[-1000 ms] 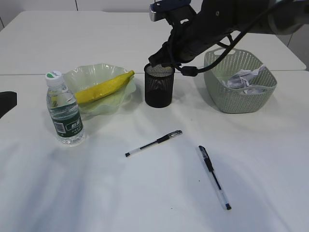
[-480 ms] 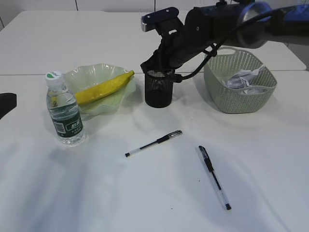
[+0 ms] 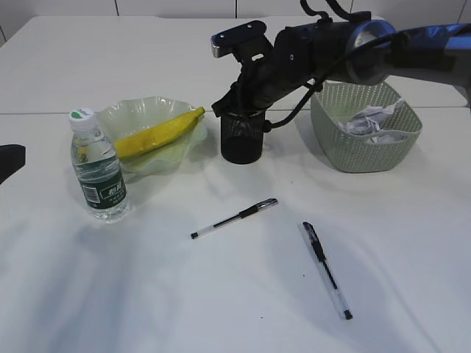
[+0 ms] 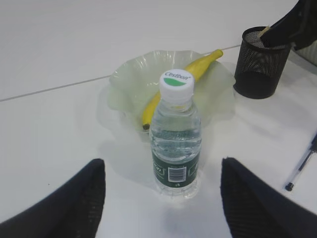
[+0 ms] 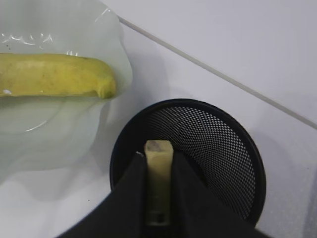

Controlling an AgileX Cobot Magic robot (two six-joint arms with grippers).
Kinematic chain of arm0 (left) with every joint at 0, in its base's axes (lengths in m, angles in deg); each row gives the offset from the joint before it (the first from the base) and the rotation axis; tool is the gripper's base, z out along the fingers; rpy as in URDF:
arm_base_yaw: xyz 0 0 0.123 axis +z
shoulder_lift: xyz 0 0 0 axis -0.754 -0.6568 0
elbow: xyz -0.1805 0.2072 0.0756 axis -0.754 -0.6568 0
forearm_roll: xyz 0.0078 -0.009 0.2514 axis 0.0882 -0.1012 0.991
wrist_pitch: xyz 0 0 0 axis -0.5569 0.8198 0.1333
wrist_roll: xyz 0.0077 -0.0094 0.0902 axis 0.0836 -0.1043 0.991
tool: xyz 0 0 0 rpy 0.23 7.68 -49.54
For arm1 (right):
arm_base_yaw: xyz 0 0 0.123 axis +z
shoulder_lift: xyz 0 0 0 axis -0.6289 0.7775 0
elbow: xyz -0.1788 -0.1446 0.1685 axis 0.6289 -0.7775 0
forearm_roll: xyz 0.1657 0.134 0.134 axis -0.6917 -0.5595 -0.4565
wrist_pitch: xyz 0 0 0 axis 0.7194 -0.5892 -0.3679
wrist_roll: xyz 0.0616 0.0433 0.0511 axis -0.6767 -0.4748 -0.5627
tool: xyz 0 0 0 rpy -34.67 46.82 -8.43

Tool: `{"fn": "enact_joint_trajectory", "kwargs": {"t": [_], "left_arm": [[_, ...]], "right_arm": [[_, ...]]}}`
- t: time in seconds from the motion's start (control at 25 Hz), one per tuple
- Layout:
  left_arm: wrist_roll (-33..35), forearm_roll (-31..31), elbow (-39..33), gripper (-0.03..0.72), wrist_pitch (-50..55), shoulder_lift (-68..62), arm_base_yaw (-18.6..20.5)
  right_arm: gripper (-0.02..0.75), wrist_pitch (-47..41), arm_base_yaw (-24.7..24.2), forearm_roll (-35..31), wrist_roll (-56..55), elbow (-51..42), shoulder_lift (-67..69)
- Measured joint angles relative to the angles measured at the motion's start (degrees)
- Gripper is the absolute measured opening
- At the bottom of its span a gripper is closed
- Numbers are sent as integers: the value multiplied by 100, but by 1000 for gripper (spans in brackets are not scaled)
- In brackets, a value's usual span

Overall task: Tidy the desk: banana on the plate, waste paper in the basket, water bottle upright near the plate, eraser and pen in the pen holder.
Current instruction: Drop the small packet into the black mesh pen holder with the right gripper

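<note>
My right gripper (image 5: 158,157) is shut on a pale yellow eraser (image 5: 158,184) and holds it over the mouth of the black mesh pen holder (image 5: 218,144), near its left rim. In the exterior view this gripper (image 3: 239,104) hangs at the pen holder's (image 3: 241,143) top. The banana (image 3: 158,132) lies on the pale green plate (image 3: 136,110). The water bottle (image 4: 176,144) stands upright in front of the plate (image 4: 126,82), and my left gripper (image 4: 162,166) is open, drawn back from the bottle with a finger on either side. Two pens (image 3: 235,218) (image 3: 326,270) lie on the table.
A green woven basket (image 3: 353,154) at the right holds crumpled waste paper (image 3: 372,121). The right arm stretches from the upper right across the basket's left side. White table extends in front of the pens.
The right gripper has swung left and lower with the eraser, from the pen holder's far right rim to over its opening. The bottle, banana and pens have not moved.
</note>
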Motion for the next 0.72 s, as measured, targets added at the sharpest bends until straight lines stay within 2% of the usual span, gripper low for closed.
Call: {"fn": "enact_joint_trajectory", "kwargs": {"t": [0.44,0.72], "left_arm": [[0,37,0,508,0,0,0],[0,37,0,508,0,0,0]], "right_arm": [[80,83,-108,35,0,11,0],[235,95,-108,45,0,11,0]]}}
